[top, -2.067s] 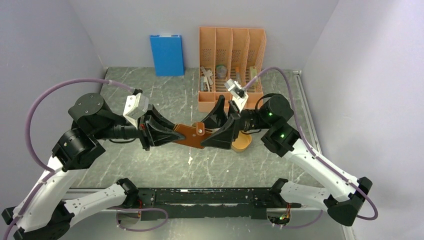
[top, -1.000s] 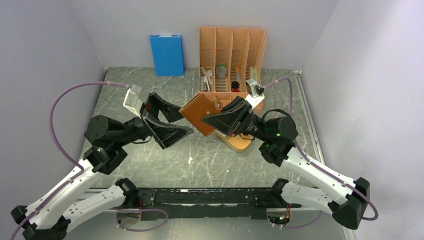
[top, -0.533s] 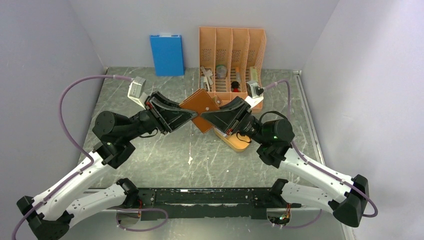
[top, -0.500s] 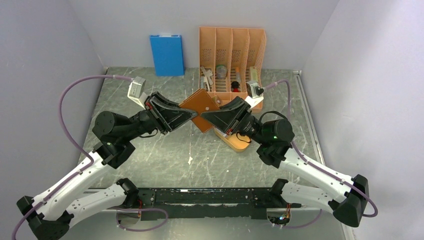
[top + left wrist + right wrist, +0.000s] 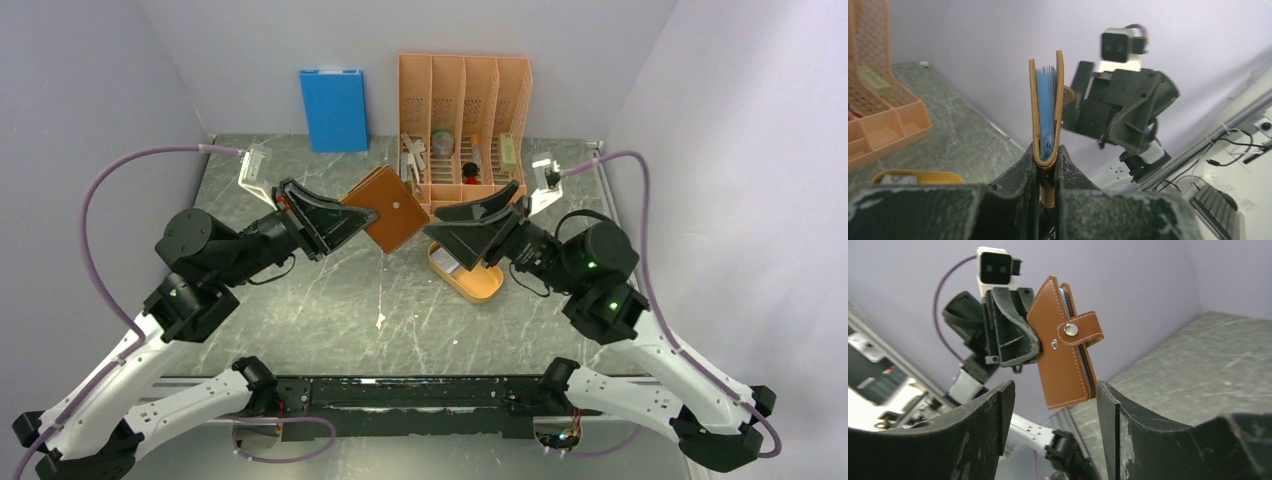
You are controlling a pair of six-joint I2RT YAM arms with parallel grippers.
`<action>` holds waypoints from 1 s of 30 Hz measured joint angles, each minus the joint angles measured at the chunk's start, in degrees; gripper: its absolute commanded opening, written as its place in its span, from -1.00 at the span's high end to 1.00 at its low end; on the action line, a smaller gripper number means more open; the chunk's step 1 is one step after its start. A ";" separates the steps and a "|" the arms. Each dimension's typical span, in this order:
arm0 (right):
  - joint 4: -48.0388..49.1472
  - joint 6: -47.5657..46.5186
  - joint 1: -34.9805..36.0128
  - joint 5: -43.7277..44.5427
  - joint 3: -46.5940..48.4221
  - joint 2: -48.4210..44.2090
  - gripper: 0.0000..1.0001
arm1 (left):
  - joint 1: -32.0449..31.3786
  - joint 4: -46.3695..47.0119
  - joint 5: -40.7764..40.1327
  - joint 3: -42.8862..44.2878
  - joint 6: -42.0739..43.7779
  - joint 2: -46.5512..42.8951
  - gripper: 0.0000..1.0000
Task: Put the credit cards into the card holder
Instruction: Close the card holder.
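Note:
The brown leather card holder (image 5: 390, 210) hangs in the air above the table middle, with my left gripper (image 5: 360, 218) shut on its lower edge. The left wrist view has it edge-on, upright and slightly parted, showing blue sleeves (image 5: 1047, 110) between the pinching fingers (image 5: 1047, 152). In the right wrist view the card holder (image 5: 1063, 360) shows its snap tab. My right gripper (image 5: 440, 225) stands open just right of it, and nothing sits between its fingers (image 5: 1053, 390). A pale credit card (image 5: 451, 262) lies in the orange oval tray (image 5: 487, 290).
A tall orange desk organizer (image 5: 462, 110) with small items stands at the back. A blue box (image 5: 333, 108) leans on the rear wall. Side walls close in the table left and right. The tray's rim (image 5: 913, 176) shows low in the left wrist view.
My left gripper shut on the card holder and carried it slightly left. My right gripper opened, let the holder go and drew back to the right.

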 measured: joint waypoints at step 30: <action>-35.69 -21.44 0.00 8.55 24.79 16.44 0.43 | 0.00 -25.64 -3.19 9.62 3.17 5.09 0.90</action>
